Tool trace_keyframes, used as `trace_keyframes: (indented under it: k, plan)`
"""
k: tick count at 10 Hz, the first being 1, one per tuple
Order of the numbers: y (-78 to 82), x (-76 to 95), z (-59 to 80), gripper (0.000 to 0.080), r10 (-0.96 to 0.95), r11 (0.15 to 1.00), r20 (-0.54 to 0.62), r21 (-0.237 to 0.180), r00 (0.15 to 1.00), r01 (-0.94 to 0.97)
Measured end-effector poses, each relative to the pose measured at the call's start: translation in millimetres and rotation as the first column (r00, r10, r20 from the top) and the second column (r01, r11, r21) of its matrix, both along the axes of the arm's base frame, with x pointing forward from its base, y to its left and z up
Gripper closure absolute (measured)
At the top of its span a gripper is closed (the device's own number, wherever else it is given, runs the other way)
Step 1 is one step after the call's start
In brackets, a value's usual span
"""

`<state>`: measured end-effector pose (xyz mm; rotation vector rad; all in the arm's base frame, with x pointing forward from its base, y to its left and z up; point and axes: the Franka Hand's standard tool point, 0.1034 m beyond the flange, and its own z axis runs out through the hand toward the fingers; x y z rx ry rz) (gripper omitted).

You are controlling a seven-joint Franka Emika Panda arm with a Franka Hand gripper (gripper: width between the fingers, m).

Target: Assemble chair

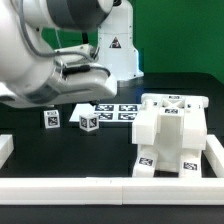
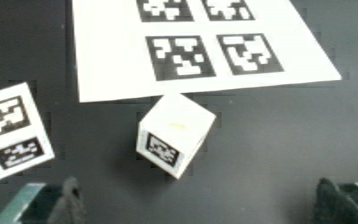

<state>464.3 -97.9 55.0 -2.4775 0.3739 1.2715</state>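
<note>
1. The chair (image 1: 170, 135) looks like smooth matte white plastic, zero shine.
2. The small block (image 2: 176, 135) is the same matte plastic, with black printed tags.
3. The marker board (image 2: 194, 75) is flat, white and kinda paper-like.
4. The tabletop (image 1: 60, 150) is black and dull.
5. The robot arm (image 1: 45, 55) has a glossy shell.

Robotics lab, black table (image 1: 60, 150), green backdrop (image 1: 185, 40), tagged marker board (image 1: 113, 111)

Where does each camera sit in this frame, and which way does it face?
Exterior view: off the arm, low beside the table, facing across it at the marker board, two small blocks and the joined chair structure; the arm fills the exterior view's upper left.
Wrist view: on the wrist, facing down at the marker board and small blocks; the open pincer shows its fingertips.
Shared: marker board, small blocks.
</note>
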Motion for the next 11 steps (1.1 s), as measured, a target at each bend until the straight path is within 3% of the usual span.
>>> trace_keyframes:
  k: [4,5,7,11]
  plan:
    - [-2.0,-5.0,-2.8,0.015,-0.046,0.999,-0.033,-0.013,0.998,0.045]
    - [0.2,-14.9,-10.2,0.015,-0.143,0.988,-0.094,-0.065,0.985,0.137]
    - [1.8,-26.9,-28.1,0.015,-0.251,0.965,-0.166,-0.121,0.954,0.233]
    - [2.0,-29.4,-32.3,0.015,-0.254,0.964,-0.166,-0.129,0.953,0.235]
